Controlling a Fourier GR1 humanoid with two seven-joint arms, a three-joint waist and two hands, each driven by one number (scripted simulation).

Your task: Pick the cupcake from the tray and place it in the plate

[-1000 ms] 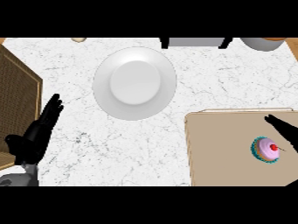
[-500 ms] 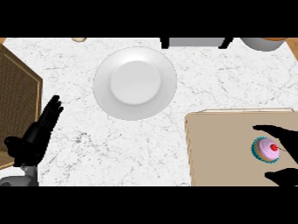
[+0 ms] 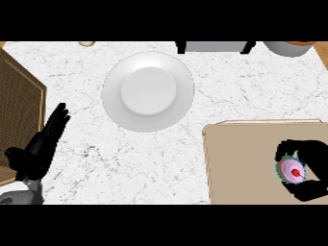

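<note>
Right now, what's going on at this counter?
The robot's right hand has its fingers and thumb curled round the pink cupcake, at the right side of the beige tray. The cupcake has not reached the white plate, which sits on the marble counter further up and to the left. The left hand rests open near the lower left edge, beside a wicker basket.
</note>
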